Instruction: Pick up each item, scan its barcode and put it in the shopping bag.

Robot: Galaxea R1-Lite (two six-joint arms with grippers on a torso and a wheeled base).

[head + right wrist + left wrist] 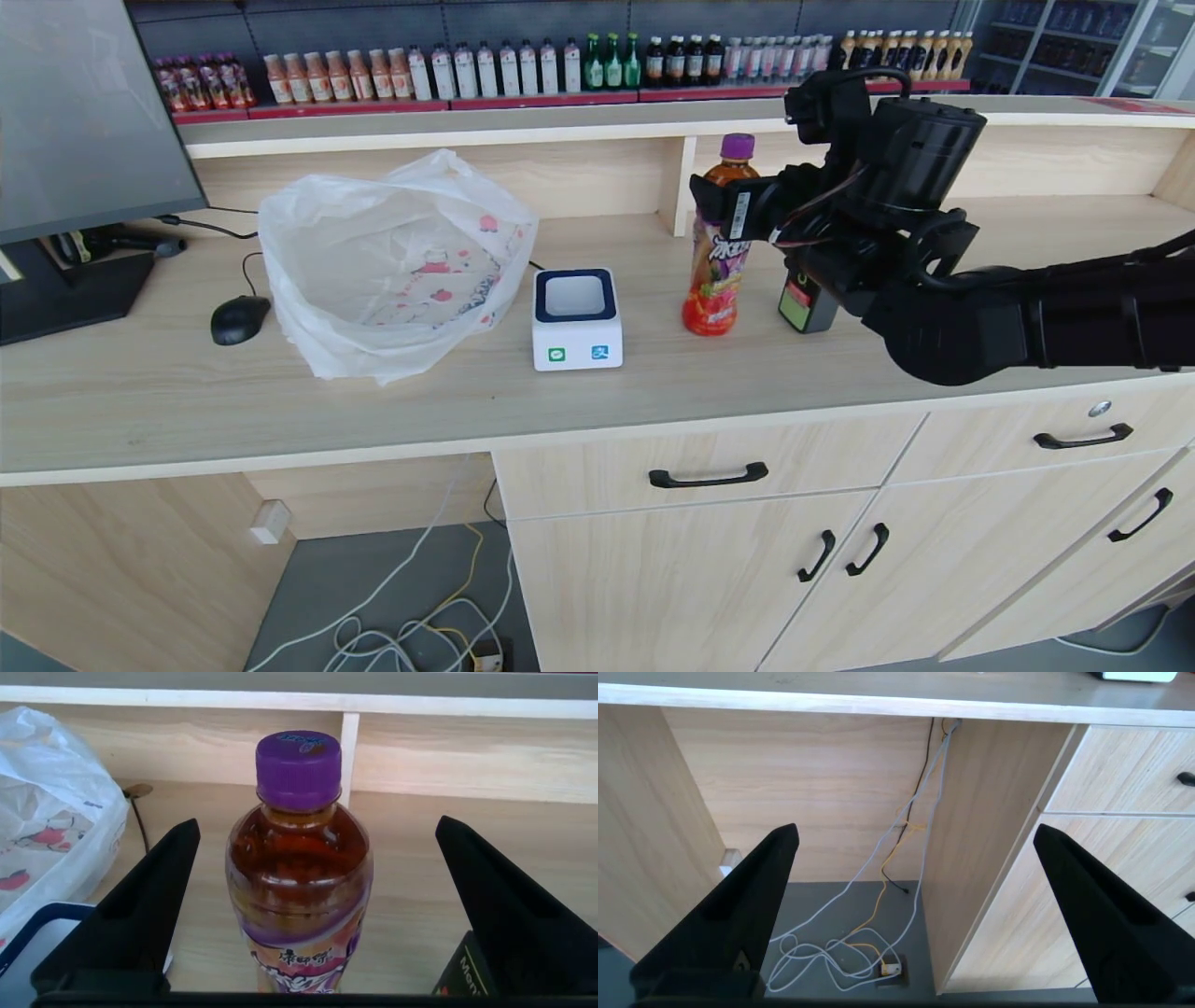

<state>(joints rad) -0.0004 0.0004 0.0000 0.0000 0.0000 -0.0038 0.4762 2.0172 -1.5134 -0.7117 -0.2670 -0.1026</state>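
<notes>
- My right jaws are spread wide, one on each side of the purple-capped bottle (301, 859), and neither touches it.
- The bottle stands upright on the tabletop (140, 392), between the white scanner (576, 319) and a small dark box (805, 301).
- The shopping bag (392, 271) sits open-mouthed on the scanner's left.
- My left jaws are spread too, low before the open bay under the tabletop, with cables (831, 952) on the floor.

Amber bottle (714, 280) has a purple cap (738, 147); white bag (392, 271) bears red prints.
</notes>
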